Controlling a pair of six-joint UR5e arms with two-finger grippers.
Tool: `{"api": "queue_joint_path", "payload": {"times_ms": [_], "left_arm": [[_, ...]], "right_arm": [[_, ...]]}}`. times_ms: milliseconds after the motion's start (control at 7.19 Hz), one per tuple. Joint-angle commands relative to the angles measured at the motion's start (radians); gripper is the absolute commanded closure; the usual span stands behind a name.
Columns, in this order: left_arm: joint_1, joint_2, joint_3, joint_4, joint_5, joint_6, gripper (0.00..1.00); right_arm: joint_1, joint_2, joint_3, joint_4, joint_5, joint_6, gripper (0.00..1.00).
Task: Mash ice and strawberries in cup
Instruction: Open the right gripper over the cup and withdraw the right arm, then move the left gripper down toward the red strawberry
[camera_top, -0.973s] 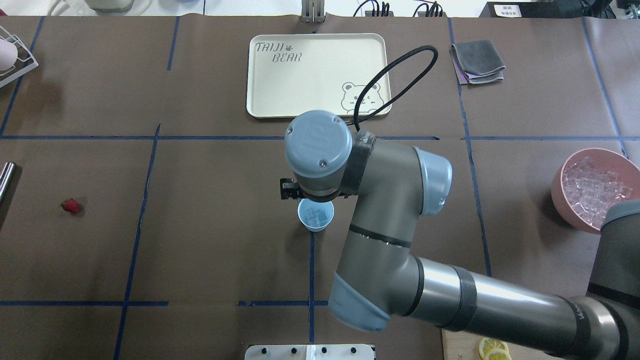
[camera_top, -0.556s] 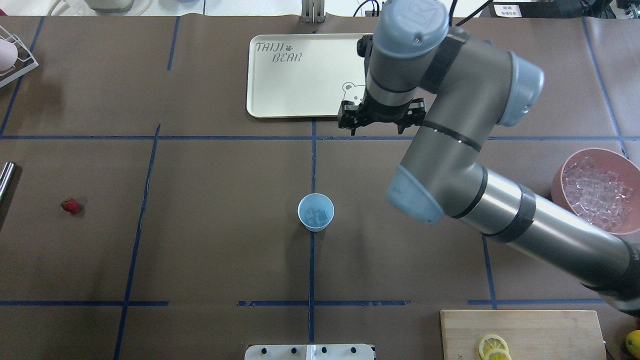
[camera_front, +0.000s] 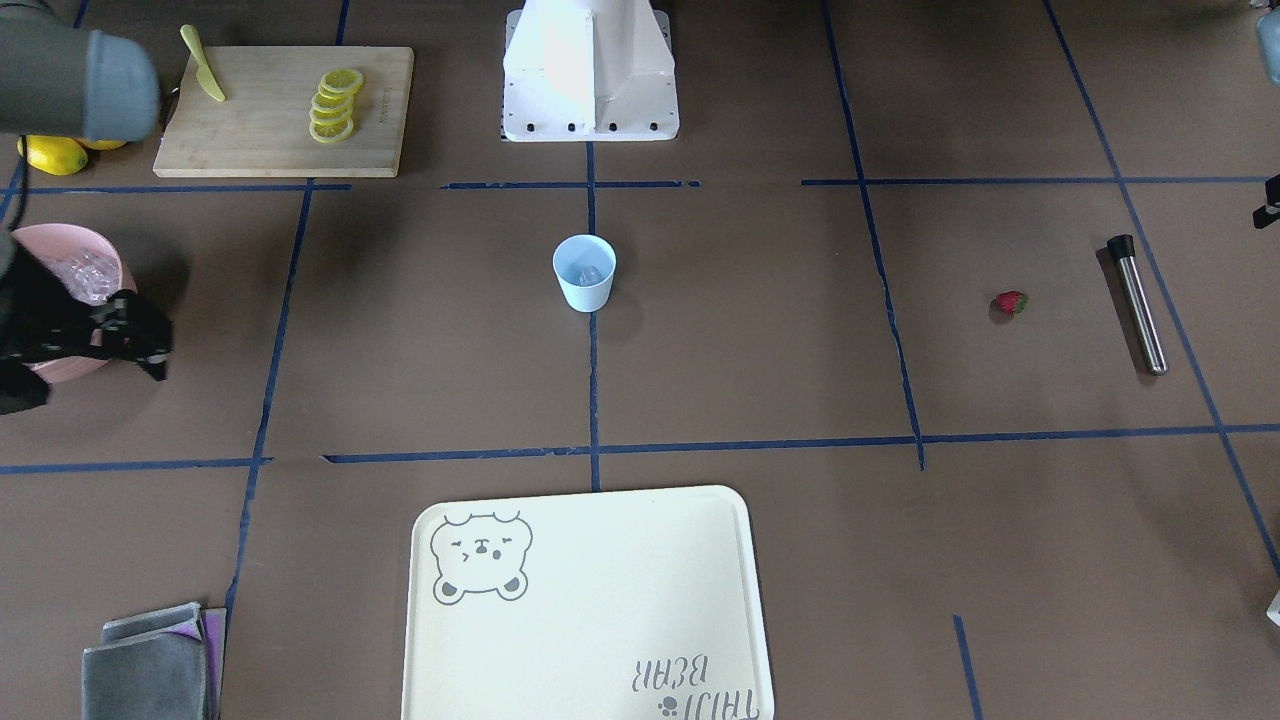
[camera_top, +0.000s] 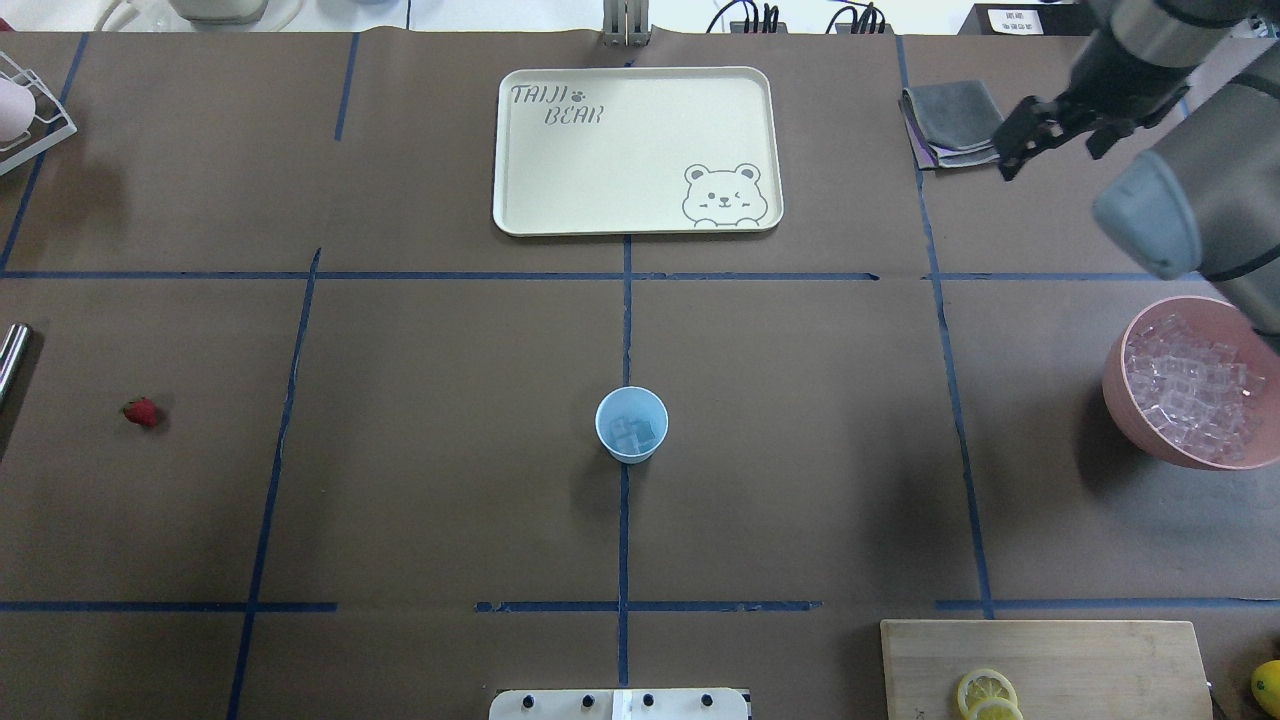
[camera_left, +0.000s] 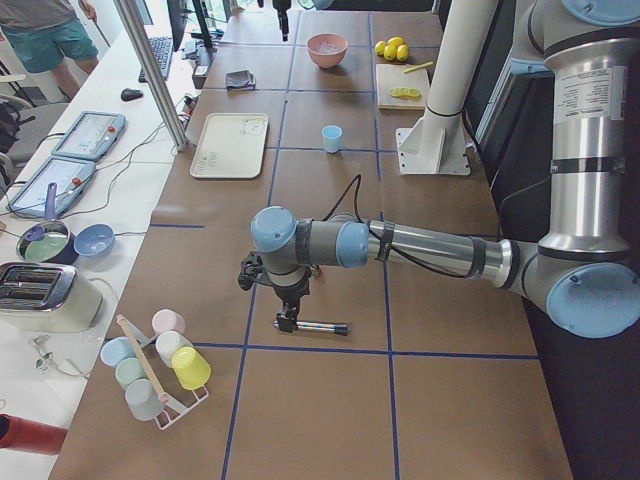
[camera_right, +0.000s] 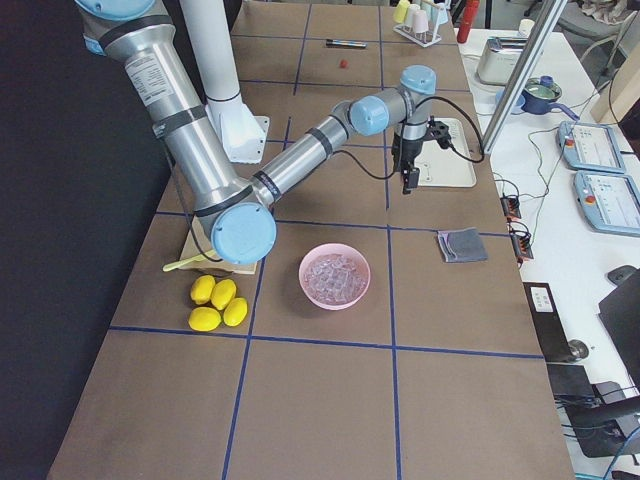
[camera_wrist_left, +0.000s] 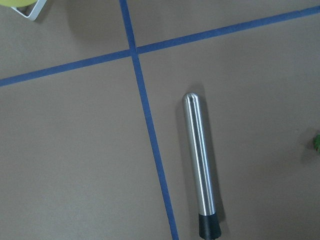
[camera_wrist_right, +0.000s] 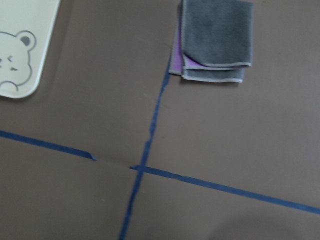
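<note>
Far to the robot's left lies the steel muddler (camera_wrist_left: 200, 165), flat on the brown paper. Its long axis runs toward and away from the robot, with the black cap at the robot's end. The left gripper (camera_left: 290, 312) hangs over it, its fingers spread wide. Just beside the muddler, on the side toward the cup, sits the strawberry (camera_top: 142, 412), alone on the table (camera_top: 450, 480). The cup (camera_top: 631, 424) stands upright at the table's middle, well apart from the berry, with a few cubes of ice (camera_top: 632, 433) in it. By my judgement the left arm is much the nearer for fetching berry or muddler. Beyond the cup is the bear tray (camera_top: 600, 180). Further right the right gripper (camera_top: 1052, 145) hovers near the folded grey cloth (camera_top: 955, 115), fingers spread wide and holding nothing. The pink bowl (camera_top: 1118, 400) of spare cubes sits nearer the robot. The paper is flat and matte, with open room around berry and cup.
</note>
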Motion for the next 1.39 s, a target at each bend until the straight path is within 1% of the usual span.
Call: {"api": "queue_joint_path", "payload": {"times_ms": [0, 139, 278, 417, 556, 695, 834, 973, 1112, 1251], "left_arm": [[0.002, -0.022, 0.0, -0.087, 0.006, -0.002, 0.0], [0.002, -0.02, 0.004, -0.135, 0.007, -0.005, 0.0], [0.002, -0.022, 0.004, -0.172, 0.003, -0.002, 0.0], [0.005, -0.028, 0.012, -0.231, 0.001, -0.002, 0.0], [0.005, -0.045, 0.015, -0.243, 0.001, -0.045, 0.0], [0.006, -0.046, 0.013, -0.247, -0.001, -0.065, 0.0], [0.006, -0.051, 0.01, -0.246, -0.002, -0.086, 0.0], [0.012, -0.051, -0.003, -0.249, -0.004, -0.144, 0.0], [0.037, -0.046, -0.02, -0.263, -0.007, -0.146, 0.0], [0.081, -0.046, -0.039, -0.279, -0.008, -0.156, 0.0]], "right_arm": [[0.233, -0.209, 0.002, 0.001, 0.092, -0.35, 0.01], [0.295, -0.303, 0.002, 0.003, 0.091, -0.452, 0.01], [0.37, -0.386, -0.004, 0.004, 0.085, -0.483, 0.01], [0.459, -0.465, -0.004, 0.003, 0.086, -0.576, 0.01], [0.528, -0.53, -0.003, 0.004, 0.088, -0.622, 0.01], [0.547, -0.558, -0.004, 0.004, 0.086, -0.623, 0.01], [0.549, -0.589, -0.006, 0.051, 0.086, -0.612, 0.01], [0.549, -0.603, -0.003, 0.104, 0.085, -0.554, 0.01], [0.546, -0.598, -0.001, 0.137, 0.083, -0.475, 0.01], [0.544, -0.597, -0.001, 0.162, 0.085, -0.459, 0.01]]}}
